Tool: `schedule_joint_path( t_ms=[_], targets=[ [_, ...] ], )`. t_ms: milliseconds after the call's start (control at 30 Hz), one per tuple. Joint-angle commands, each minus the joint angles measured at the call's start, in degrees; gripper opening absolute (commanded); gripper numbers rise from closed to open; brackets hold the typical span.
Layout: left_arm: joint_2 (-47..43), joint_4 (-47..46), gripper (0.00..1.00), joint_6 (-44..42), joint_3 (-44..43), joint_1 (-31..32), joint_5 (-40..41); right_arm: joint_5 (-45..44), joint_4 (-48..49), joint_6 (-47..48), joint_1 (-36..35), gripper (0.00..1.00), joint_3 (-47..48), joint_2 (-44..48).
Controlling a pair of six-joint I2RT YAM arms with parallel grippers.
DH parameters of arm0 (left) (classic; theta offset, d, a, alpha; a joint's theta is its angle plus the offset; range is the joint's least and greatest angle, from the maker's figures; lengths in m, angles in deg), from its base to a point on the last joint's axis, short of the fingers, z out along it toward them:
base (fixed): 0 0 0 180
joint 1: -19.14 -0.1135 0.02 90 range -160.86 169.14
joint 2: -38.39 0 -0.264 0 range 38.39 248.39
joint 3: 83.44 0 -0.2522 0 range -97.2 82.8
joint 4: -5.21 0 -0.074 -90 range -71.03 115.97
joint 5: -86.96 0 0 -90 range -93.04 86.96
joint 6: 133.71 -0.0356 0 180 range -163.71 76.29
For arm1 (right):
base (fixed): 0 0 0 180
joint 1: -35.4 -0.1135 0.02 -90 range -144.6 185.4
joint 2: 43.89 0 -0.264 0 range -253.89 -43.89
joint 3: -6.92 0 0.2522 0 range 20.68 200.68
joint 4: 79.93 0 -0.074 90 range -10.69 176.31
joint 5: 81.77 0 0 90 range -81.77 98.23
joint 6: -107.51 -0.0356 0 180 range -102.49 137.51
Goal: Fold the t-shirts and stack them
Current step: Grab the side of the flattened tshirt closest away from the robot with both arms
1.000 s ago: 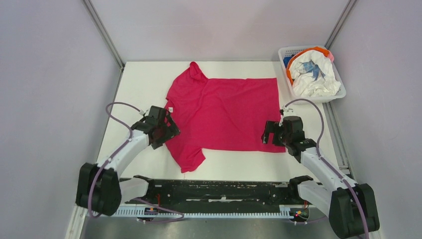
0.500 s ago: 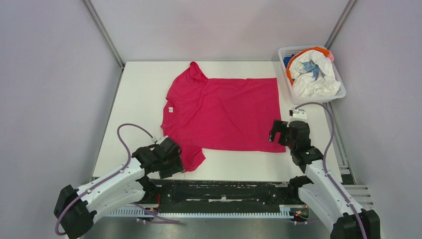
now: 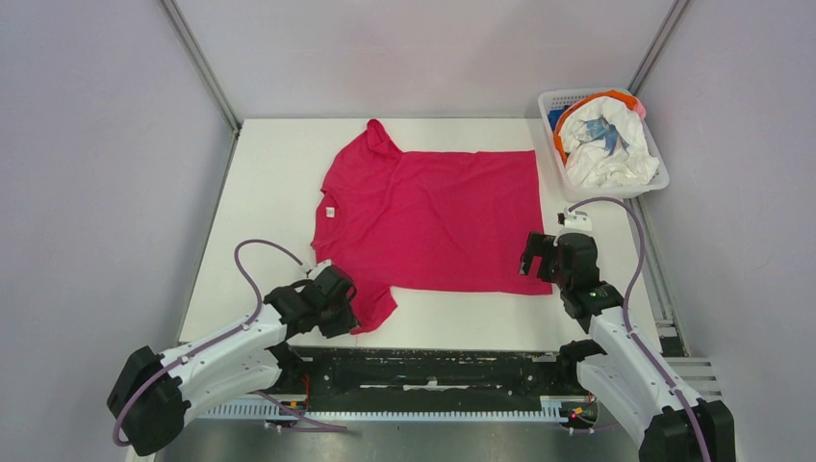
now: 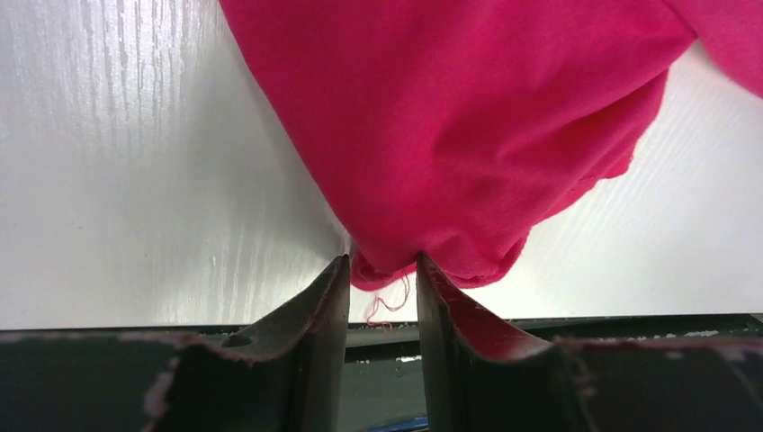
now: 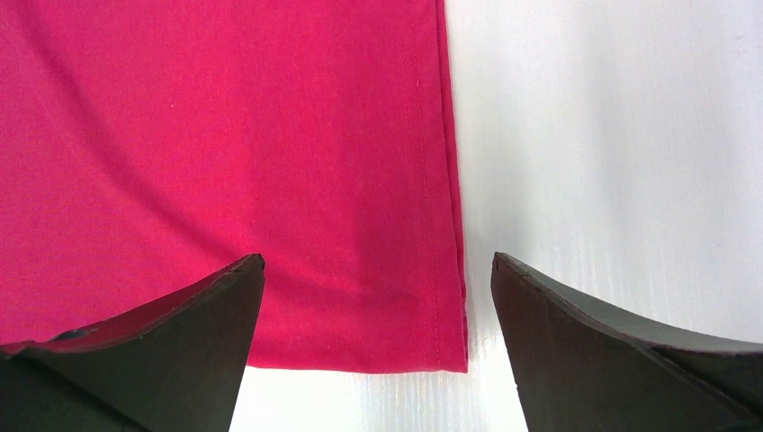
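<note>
Left gripper (image 4: 382, 270): jaws nearly closed, closing on the tip of the near sleeve (image 4: 468, 135); the cloth fans out ahead of the fingers.
Magenta t-shirt (image 3: 433, 207): flat on the table (image 3: 269, 192), long axis running from one gripper to the other, body lying beyond both.
Right gripper (image 5: 378, 261): wide open, holding nothing; the hem corner (image 5: 445, 351) lies directly below, between the fingers.

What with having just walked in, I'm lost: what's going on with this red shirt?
A magenta-red t-shirt lies spread flat on the white table. The left gripper is about to pinch its near sleeve's hem; the right gripper hangs open over the shirt's near hem corner. More shirts wait in the white basket. Nothing is folded yet.
</note>
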Motion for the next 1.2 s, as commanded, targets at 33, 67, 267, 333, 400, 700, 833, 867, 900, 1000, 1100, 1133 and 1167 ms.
schedule_joint_path(
  t_ms=[33, 67, 267, 333, 400, 700, 833, 867, 900, 1000, 1100, 1133, 1167],
  targets=[
    [0.2, -4.0, 0.39, 0.9, 1.8, 0.3, -1.2, -1.3, 1.7, 0.1, 0.1, 0.98, 0.1, -0.1],
    [0.1, -4.2, 0.38, 1.1, 2.2, 0.3, -1.2, -1.2, 1.6, 0.1, 0.1, 0.98, 0.1, -0.3],
    [1.9, -9.5, 0.22, 2.3, 5.2, 0.3, -2.2, 0.6, 0.9, 0.0, 0.1, 0.98, 0.3, -0.8],
    [3.5, -10.2, 0.03, 2.1, 4.7, 0.3, -2.3, 1.9, -0.1, -1.0, 0.1, 0.98, 0.3, -0.4],
    [4.3, -8.7, 0.02, 2.0, 3.3, 0.3, -2.8, 2.7, -2.0, -2.1, 0.1, 0.98, 0.4, 0.3],
    [-2.3, 4.9, 0.02, 3.1, 1.6, 0.4, -9.2, -3.0, -15.0, -9.5, 0.2, 0.98, 0.3, 6.0],
    [-4.6, 5.4, 0.02, 2.8, 1.5, 0.4, -9.3, -3.1, -15.4, -12.0, 0.2, 0.98, -2.6, 9.3],
    [-4.7, 5.1, 0.02, 2.6, 1.4, 0.4, -9.5, -2.9, -15.2, -12.7, 0.2, 0.97, -3.4, 9.7],
    [-4.9, 4.5, 0.02, 2.3, 1.4, 0.4, -10.0, -2.5, -15.0, -13.4, 0.2, 0.95, -4.2, 10.0],
    [-5.2, 2.3, 0.02, 2.2, 2.2, 0.4, -10.6, -1.4, -13.0, -14.5, 0.2, 0.89, -6.6, 10.2],
    [-5.0, 1.1, 0.02, 1.7, 1.8, 0.4, -10.5, 0.3, -10.3, -15.0, 0.2, 0.81, -8.6, 9.5],
    [-4.9, 1.1, 0.02, 1.5, 1.4, 0.4, -10.1, 0.5, -9.7, -15.0, 0.2, 0.78, -9.2, 9.2],
    [-4.8, 1.1, 0.02, 1.4, 1.2, 0.4, -9.8, 0.4, -8.9, -15.0, 0.2, 0.76, -9.8, 8.7]
  ],
)
